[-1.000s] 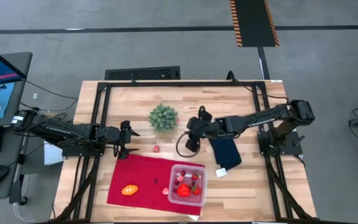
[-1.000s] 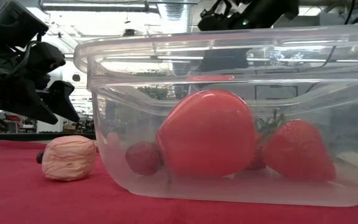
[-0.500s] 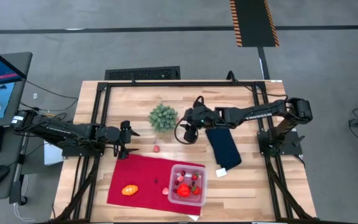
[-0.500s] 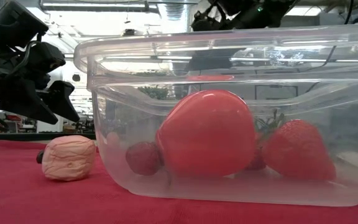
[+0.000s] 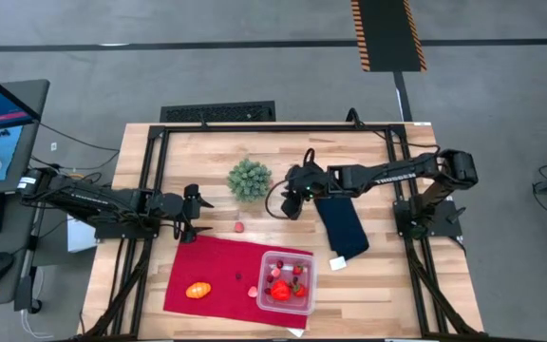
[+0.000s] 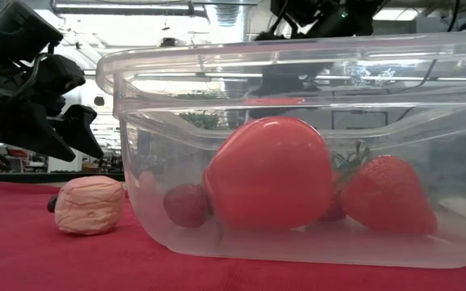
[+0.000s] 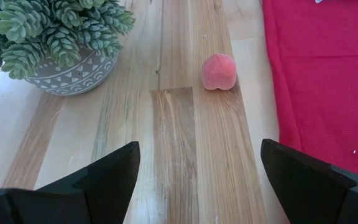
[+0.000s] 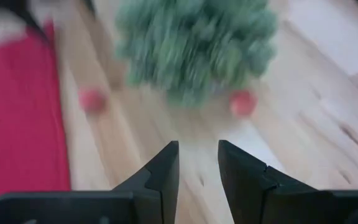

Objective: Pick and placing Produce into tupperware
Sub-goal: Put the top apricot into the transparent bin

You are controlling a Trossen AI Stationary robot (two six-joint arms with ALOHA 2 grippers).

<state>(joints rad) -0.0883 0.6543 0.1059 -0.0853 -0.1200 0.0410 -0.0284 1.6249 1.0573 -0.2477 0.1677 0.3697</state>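
Note:
The clear tupperware (image 5: 286, 280) stands on the red cloth (image 5: 221, 271) and holds a big red fruit (image 6: 269, 174), a strawberry (image 6: 387, 198) and a small dark berry (image 6: 187, 204). An orange oval piece (image 5: 198, 290) and a pink bit (image 6: 90, 204) lie on the cloth outside it. A small pink-red piece (image 7: 219, 71) lies on bare wood. My right gripper (image 8: 197, 162) hovers beside the green plant (image 5: 250, 179), narrowly open and empty. Beyond it, blurred, lie two red pieces (image 8: 92, 99) (image 8: 242, 102). My left gripper (image 7: 197, 174) waits open at the table's left.
The green plant sits in a patterned pot (image 7: 67, 71) in the middle of the table. A dark blue folded cloth (image 5: 342, 228) lies right of centre, under my right arm. A black frame (image 5: 160, 171) borders the wooden table.
My right gripper has swung from beside the blue cloth toward the table's far edge and the green plant, rolling a little. My left arm has kept still.

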